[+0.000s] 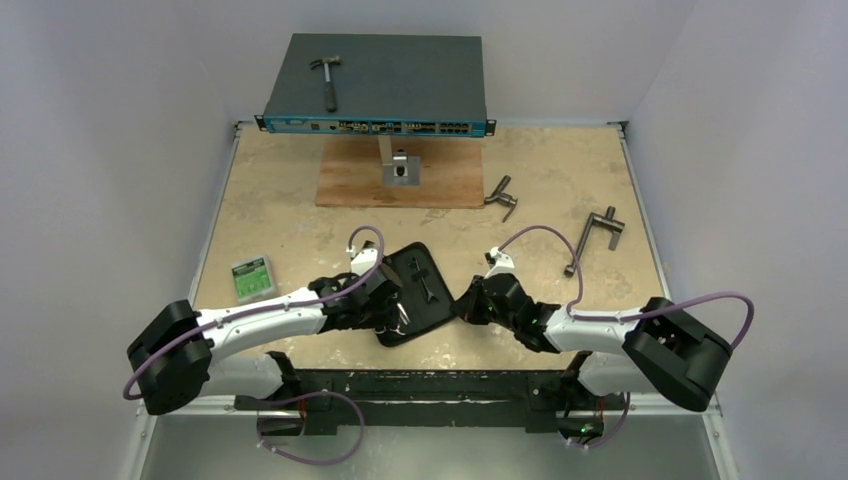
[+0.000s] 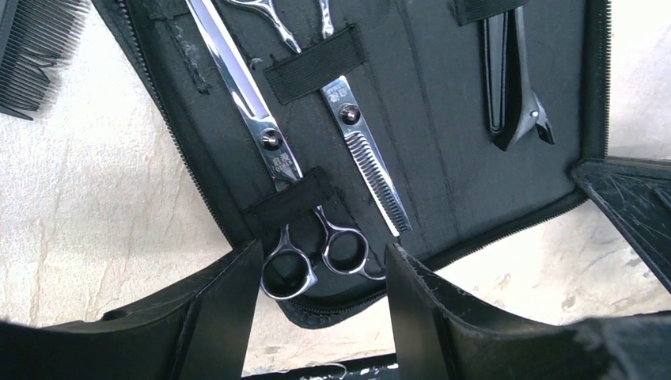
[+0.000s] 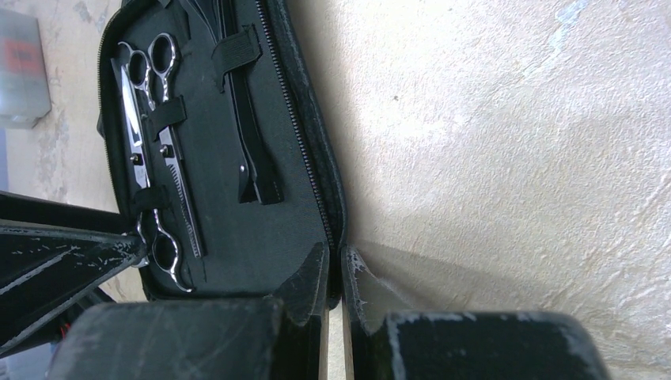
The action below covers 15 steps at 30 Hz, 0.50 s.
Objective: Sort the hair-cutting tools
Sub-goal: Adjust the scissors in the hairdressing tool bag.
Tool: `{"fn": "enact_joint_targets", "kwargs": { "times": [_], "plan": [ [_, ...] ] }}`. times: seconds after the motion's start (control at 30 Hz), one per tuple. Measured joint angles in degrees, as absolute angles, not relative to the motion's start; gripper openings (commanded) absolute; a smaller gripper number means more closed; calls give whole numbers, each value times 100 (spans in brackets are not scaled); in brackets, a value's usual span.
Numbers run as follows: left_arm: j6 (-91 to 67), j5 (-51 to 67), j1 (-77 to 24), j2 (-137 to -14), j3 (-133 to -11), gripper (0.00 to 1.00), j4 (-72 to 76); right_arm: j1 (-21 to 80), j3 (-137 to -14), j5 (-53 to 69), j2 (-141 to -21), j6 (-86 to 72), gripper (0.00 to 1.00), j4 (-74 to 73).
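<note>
- Left pincer [image 2: 320, 257]: nearest the left wrist camera. Its fingers are spread and straddle the finger rings of the straight-bladed scissors [image 2: 271, 141] without closing on them.
- Right pincer [image 3: 336, 261]: fingers pressed together at the zipped rim of the case [image 2: 443, 142], one tip over the lining and the other over the table [image 3: 514, 158]. Whether the rim is nipped between them cannot be told.
- Case: black, lying open and flat on the table between the two pincers.
- Straight-bladed scissors: inside the case, held under an elastic strap just above the rings.
- Toothed scissors [image 2: 372, 162]: inside the case, just beside the first pair, lying the opposite way round under a second strap.
- Hair clip [image 2: 506, 87]: thin and black, in the case, apart from the scissors.
- Comb [image 2: 32, 55]: black, outside the case, just beside its zip edge.
- Far end of the table: a hammer [image 1: 326, 80] on a network switch [image 1: 400, 80]. Two grey T-handled tools [image 1: 503, 195] [image 1: 594, 240] lie to the right and a green box [image 1: 251, 278] to the left.
</note>
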State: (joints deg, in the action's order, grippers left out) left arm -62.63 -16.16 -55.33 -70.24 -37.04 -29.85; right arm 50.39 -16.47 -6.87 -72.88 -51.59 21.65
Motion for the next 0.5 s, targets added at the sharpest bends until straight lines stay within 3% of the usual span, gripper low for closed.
{"fn": "enact_joint_targets", "kwargs": {
  "times": [0.23,0.5],
  "plan": [
    [-6263,-1647,-5533,-7227,-3697,55,-2853,5054,-1640,-690,-7314,-5183,0,2191],
    [-6246,-1533,-5533,-7419,-3691,45,-2681,5057,-1623,-692,-7312,-5234,0,2228]
  ]
}}
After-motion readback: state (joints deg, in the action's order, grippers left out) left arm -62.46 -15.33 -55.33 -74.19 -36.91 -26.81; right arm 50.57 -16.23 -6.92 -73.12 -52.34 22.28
